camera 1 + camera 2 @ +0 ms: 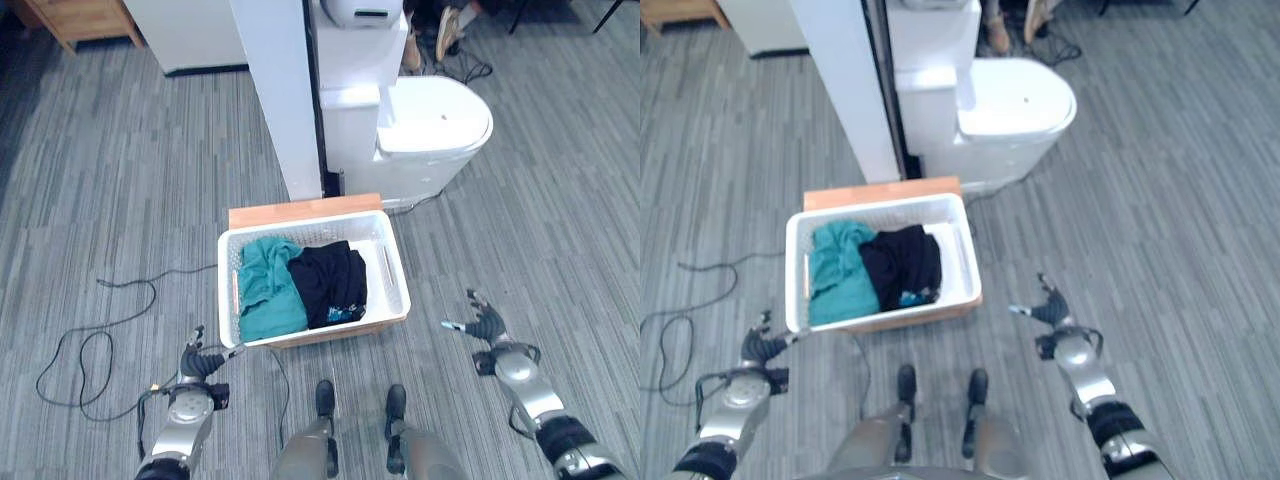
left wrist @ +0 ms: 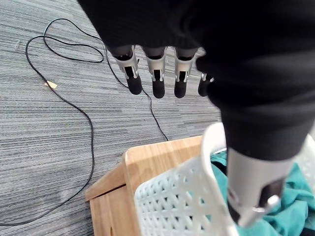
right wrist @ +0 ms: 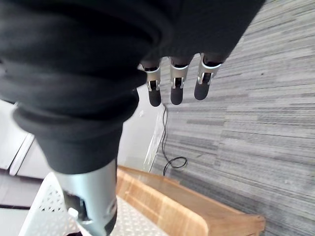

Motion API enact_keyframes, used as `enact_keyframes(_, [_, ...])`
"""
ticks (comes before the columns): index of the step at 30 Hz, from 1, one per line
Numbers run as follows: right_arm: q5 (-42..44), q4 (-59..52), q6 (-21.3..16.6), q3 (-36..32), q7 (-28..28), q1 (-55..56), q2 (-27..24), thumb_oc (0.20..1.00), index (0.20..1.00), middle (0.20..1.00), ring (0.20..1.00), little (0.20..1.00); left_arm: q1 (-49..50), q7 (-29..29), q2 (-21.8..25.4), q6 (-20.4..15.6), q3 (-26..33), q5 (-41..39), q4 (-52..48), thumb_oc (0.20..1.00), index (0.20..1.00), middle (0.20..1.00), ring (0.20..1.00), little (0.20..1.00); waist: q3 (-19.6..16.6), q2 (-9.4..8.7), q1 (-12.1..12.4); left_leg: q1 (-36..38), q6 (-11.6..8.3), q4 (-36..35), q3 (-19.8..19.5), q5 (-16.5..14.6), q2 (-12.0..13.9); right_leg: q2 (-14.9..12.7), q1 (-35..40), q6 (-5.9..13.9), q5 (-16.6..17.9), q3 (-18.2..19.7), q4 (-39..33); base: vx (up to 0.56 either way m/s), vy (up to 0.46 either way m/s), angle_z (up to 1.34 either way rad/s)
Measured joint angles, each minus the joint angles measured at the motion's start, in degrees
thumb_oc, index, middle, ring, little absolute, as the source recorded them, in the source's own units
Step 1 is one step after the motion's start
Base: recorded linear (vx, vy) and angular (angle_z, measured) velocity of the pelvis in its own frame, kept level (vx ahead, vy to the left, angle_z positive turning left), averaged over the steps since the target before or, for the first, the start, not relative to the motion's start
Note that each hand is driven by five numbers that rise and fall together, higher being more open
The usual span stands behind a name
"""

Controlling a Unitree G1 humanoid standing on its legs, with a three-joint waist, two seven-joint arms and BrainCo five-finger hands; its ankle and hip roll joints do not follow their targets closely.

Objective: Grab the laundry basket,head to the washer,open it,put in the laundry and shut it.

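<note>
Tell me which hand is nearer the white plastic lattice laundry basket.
Left. The left hand sits right at the white plastic lattice laundry basket's near left corner; the right hand hangs open, clearly apart off its right side.

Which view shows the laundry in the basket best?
The left eye view: teal cloth and black cloth lie fully visible in the white basket. The right eye view matches; the left wrist view catches a teal corner.

Bright, even indoor light from overhead. Shadows soft and faint on grey carpet (image 1: 120,180). Mild sheen on white toilet lid (image 1: 435,115). Black garment (image 1: 328,282) in laundry basket (image 1: 396,262) shows little fold detail. Covers of left hand (image 2: 157,73) and right hand (image 3: 177,76) near-black masses in wrist views; silver fingers catch light.
</note>
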Motion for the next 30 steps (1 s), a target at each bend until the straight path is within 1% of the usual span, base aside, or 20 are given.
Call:
enact_keyframes(1, [0.21, 0.14, -0.05, 0.77, -0.15, -1.81, 0.50, 1.000, 1.000, 1.000, 1.000, 1.000, -1.97, 0.69, -0.03, -0.13, -0.25, 0.02, 0.62, 1.000, 1.000, 1.000, 1.000, 1.000, 0.06, 0.09, 0.30, -0.20, -0.04, -0.03, -0.03, 0.03, 0.19, 0.29, 0.17, -0.15, 0.15, -0.25, -0.70, -0.06, 0.002, 0.04])
enact_keyframes(3, [0.29, 0.96, -0.06, 4.51, -0.47, -5.82, 1.33, 1.000, 1.000, 1.000, 1.000, 1.000, -5.46, 1.90, 0.08, 0.00, -1.96, 0.03, 2.95, 1.000, 1.000, 1.000, 1.000, 1.000, 0.59, 0.69, 0.26, -0.23, -0.04, 0.02, 0.00, 0.03, 0.41, 0.61, 0.72, -0.15, 0.15, -0.49, -1.53, -0.06, 0.011, 0.05])
enact_keyframes(5, [0.41, 2.51, -0.01, 6.81, -0.62, -9.74, 1.75, 1.000, 1.000, 1.000, 1.000, 1.000, -8.68, 2.76, 0.10, -0.05, -3.78, 0.05, 2.97, 1.000, 1.000, 1.000, 1.000, 1.000, 1.40, 1.66, 0.36, -1.02, -0.05, 0.10, -0.04, 0.03, 0.49, 0.76, 0.45, -0.17, 0.16, -0.77, -2.12, -0.05, 0.033, 0.07])
enact_keyframes(6, [1.06, 4.00, 0.00, 8.37, -0.87, -12.43, 2.11, 1.000, 1.000, 1.000, 1.000, 1.000, -11.26, 3.07, 0.35, -0.50, -4.58, 0.02, 5.11, 1.000, 1.000, 1.000, 1.000, 1.000, 1.70, 1.99, 0.42, -1.81, -0.05, 0.20, 0.04, 0.03, 0.52, 0.81, -0.18, -0.43, 0.34, -0.82, -2.33, -0.03, 0.027, 0.01])
enact_keyframes(8, [2.70, 7.86, 0.22, 11.92, -0.89, -19.29, 3.10, 1.000, 1.000, 1.000, 1.000, 1.000, -17.91, 3.55, 2.16, -0.02, -7.31, -0.01, 11.46, 1.000, 1.000, 1.000, 1.000, 1.000, 3.23, 2.04, 0.33, -3.12, -0.07, 0.92, 0.12, 0.04, 0.70, 0.95, -1.22, -0.72, 0.58, -0.57, -2.40, -0.01, 0.017, -0.02])
enact_keyframes(9, [2.91, 8.09, 0.12, 12.00, -0.85, -21.35, 3.50, 1.000, 1.000, 1.000, 1.000, 1.000, -20.00, 3.87, 2.83, 0.07, -7.68, 0.00, 11.83, 1.000, 1.000, 1.000, 1.000, 1.000, 4.38, 2.05, 0.35, -3.25, -0.09, 1.00, 0.11, 0.04, 0.75, 1.00, -1.27, -0.75, 0.60, -0.70, -2.41, -0.01, 0.038, 0.04])
enact_keyframes(11, [3.06, 9.08, 0.18, 12.96, -1.15, -24.11, 3.68, 1.000, 1.000, 1.000, 1.000, 1.000, -22.09, 4.95, 3.71, -0.11, -8.57, 0.02, 11.73, 1.000, 1.000, 1.000, 1.000, 1.000, 5.54, 1.89, 0.45, -3.28, -0.10, 1.00, 0.15, 0.05, 0.73, 0.98, -1.29, -0.76, 0.61, -0.68, -2.41, 0.00, 0.006, 0.02])
enact_keyframes(14, [4.79, 14.41, 0.26, 15.11, -2.40, -28.72, 5.91, 1.000, 1.000, 1.000, 1.000, 1.000, -24.75, 6.77, 3.53, 0.01, -10.47, 0.10, 14.69, 1.000, 1.000, 1.000, 1.000, 1.000, 5.88, 1.51, 0.51, -3.30, -0.11, 1.05, 0.31, 0.04, 0.53, 0.77, -1.28, -0.76, 0.61, -0.52, -2.41, 0.00, 0.000, 0.00])
enact_keyframes(16, [5.15, 18.07, 0.25, 16.23, -2.47, -30.68, 8.05, 1.000, 1.000, 1.000, 1.000, 1.000, -25.08, 7.59, 2.77, 0.01, -10.75, 0.12, 17.09, 1.000, 1.000, 1.000, 1.000, 1.000, 6.25, 0.85, 0.65, -3.73, -0.11, 1.71, 0.31, 0.04, 0.50, 0.71, -1.28, -0.76, 0.61, -0.54, -2.40, -0.01, -0.008, 0.06])
enact_keyframes(17, [5.20, 19.74, 0.40, 16.63, -2.48, -31.23, 9.02, 0.555, 0.555, 0.555, 0.555, 0.555, -25.67, 8.69, 2.25, -0.44, -10.77, 0.27, 17.86, 1.000, 1.000, 1.000, 1.000, 1.000, 6.42, 0.56, 0.93, -4.01, -0.11, 2.17, 0.30, 0.04, 0.49, 0.67, -1.26, -0.76, 0.61, -0.52, -2.40, 0.00, -0.005, 0.10])
enact_keyframes(18, [5.27, 20.17, 0.53, 16.95, -2.82, -30.98, 9.42, 0.200, 0.200, 0.200, 0.200, 0.200, -25.13, 8.96, 1.88, -0.13, -11.09, 0.32, 17.93, 0.498, 0.498, 0.498, 0.498, 0.498, 6.45, 0.56, 1.51, -4.02, -0.11, 2.27, 0.30, 0.04, 0.54, 0.70, -1.16, -0.76, 0.60, -0.51, -2.32, 0.00, -0.005, 0.07])
enact_keyframes(19, [5.29, 20.40, 0.77, 16.97, -3.27, -30.78, 9.96, 0.200, 0.200, 0.200, 0.200, 0.200, -24.57, 9.18, 1.41, -0.02, -11.10, 0.34, 18.02, 0.200, 0.200, 0.200, 0.200, 0.200, 6.51, 0.44, 1.85, -4.02, -0.11, 2.57, 0.32, 0.04, 0.55, 0.69, -1.06, -0.76, 0.61, -0.47, -2.19, -0.01, -0.004, 0.04])
enact_keyframes(21, [5.30, 20.95, 0.91, 16.89, -3.82, -30.42, 9.85, 0.200, 0.200, 0.200, 0.200, 0.200, -22.58, 9.06, 0.91, 0.07, -10.74, 0.32, 18.31, 0.200, 0.200, 0.200, 0.200, 0.200, 6.66, 0.15, 1.93, -4.02, -0.12, 3.24, 0.33, 0.03, 0.45, 0.55, -0.69, -0.76, 0.61, -0.44, -2.13, 0.00, 0.000, 0.00])
enact_keyframes(24, [5.45, 19.38, 0.88, 15.81, -3.69, -28.33, 8.61, 0.200, 0.200, 0.200, 0.200, 0.200, -18.55, 8.90, 0.60, -0.14, -8.81, -0.06, 13.83, 0.200, 0.200, 0.200, 0.200, 0.200, 7.15, -0.64, 2.11, -4.03, -0.13, 5.06, 0.36, 0.01, 0.45, 0.36, -0.16, -0.77, 0.61, -0.36, -1.29, -0.01, -0.004, 0.02])
enact_keyframes(28, [6.98, 18.54, 1.21, 14.92, -4.67, -25.20, 8.01, 0.200, 0.200, 0.200, 0.200, 0.200, -15.83, 8.78, -1.20, -0.24, -8.34, -0.74, 10.41, 0.200, 0.200, 0.200, 0.200, 0.200, 7.16, -0.67, 2.12, -3.92, -0.13, 5.86, 0.34, 0.02, 0.58, 0.37, 0.17, -0.76, 0.60, -0.26, -0.47, -0.02, -0.038, 0.08])
enact_keyframes(30, [6.85, 12.06, 2.05, 12.86, -4.78, -21.09, 6.05, 0.200, 0.200, 0.200, 0.200, 0.200, -13.19, 8.66, -1.50, 0.50, -7.83, -1.08, 5.15, 0.200, 0.200, 0.200, 0.200, 0.200, 7.16, -0.67, 2.04, -3.75, -0.12, 5.38, 0.36, 0.02, 0.56, 0.37, 0.17, -0.76, 0.60, -0.18, -0.54, -0.01, -0.057, 0.02])
